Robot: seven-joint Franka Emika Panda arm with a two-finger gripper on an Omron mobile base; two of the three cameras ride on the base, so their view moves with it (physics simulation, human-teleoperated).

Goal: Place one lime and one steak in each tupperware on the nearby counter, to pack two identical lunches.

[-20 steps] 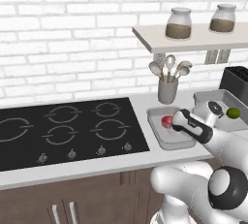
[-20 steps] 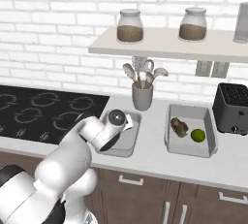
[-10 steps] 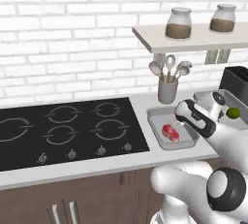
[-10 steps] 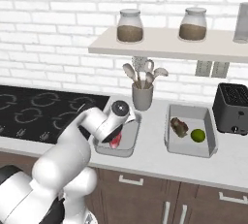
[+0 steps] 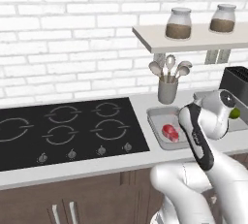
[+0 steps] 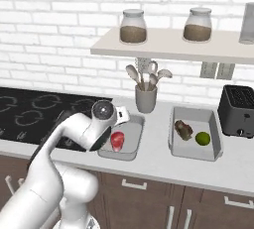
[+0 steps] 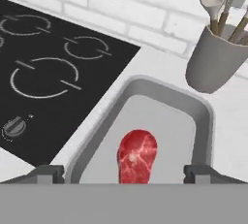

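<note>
One red steak (image 7: 137,156) lies below the spread claw (image 7: 123,172); arm hides tupperware (image 5: 156,121) edge.

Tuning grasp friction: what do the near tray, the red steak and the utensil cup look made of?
Tray: matte grey, plastic-like, with soft rounded rim and no glint; could be dull metal. Red steak: raw meat, pale marbling veins, slightly glossy. Utensil cup: smooth matte grey, likely ceramic or plastic; the look does not settle which.

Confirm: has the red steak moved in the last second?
No. The red steak was already down a second ago; it still lies in the left tupperware beside the cooktop, released.
</note>
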